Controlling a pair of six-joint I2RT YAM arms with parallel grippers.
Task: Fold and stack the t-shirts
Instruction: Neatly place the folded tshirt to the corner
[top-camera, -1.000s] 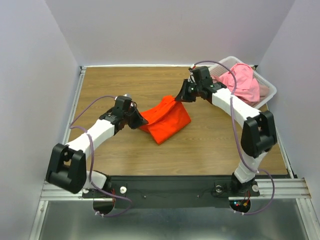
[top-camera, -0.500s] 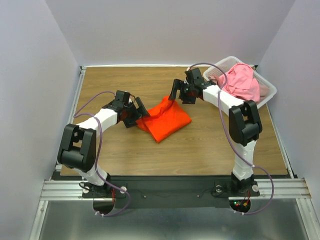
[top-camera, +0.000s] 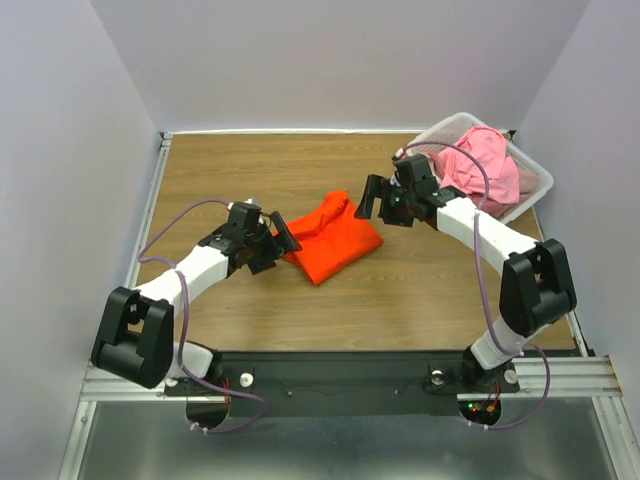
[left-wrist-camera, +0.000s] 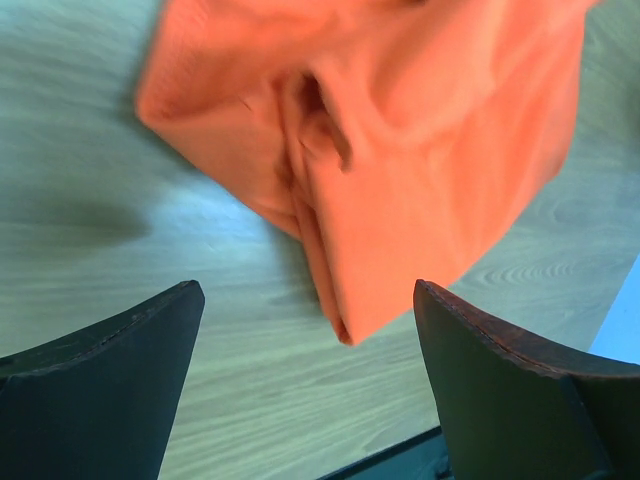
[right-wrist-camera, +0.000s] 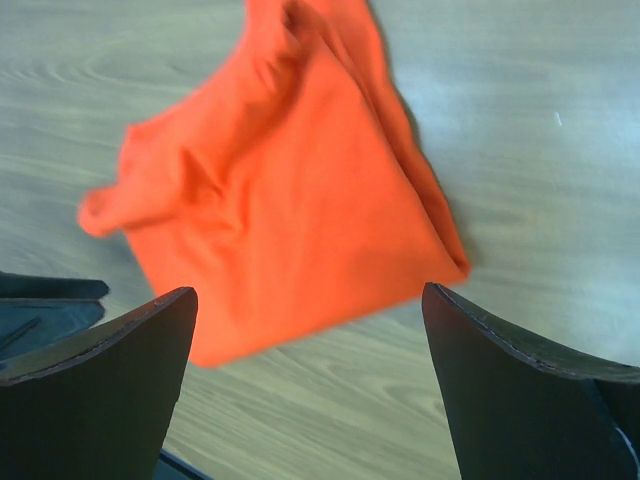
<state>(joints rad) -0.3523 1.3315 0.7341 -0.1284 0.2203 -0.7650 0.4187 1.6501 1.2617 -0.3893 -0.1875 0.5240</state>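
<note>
The bright orange t-shirt (top-camera: 335, 238) lies folded into a compact bundle in the middle of the wooden table. My left gripper (top-camera: 276, 244) stands open just off its left edge, not touching it. In the left wrist view the orange t-shirt (left-wrist-camera: 400, 150) lies beyond the left gripper (left-wrist-camera: 305, 292), with bare table between the jaws. My right gripper (top-camera: 378, 205) is open just off the shirt's upper right corner. From the right wrist the orange t-shirt (right-wrist-camera: 290, 210) shows ahead of the right gripper (right-wrist-camera: 308, 295), which holds nothing. The light pink t-shirt (top-camera: 482, 165) lies crumpled in the basket.
A white lattice basket (top-camera: 538, 182) stands at the table's far right corner, beside the right arm's forearm. Grey walls enclose the table on three sides. A metal rail runs along the near edge by the arm bases.
Both grippers were shut on the orange t-shirt's corners a second ago; they have opened, let go and drawn back a little. The shirt now rests on the table.
</note>
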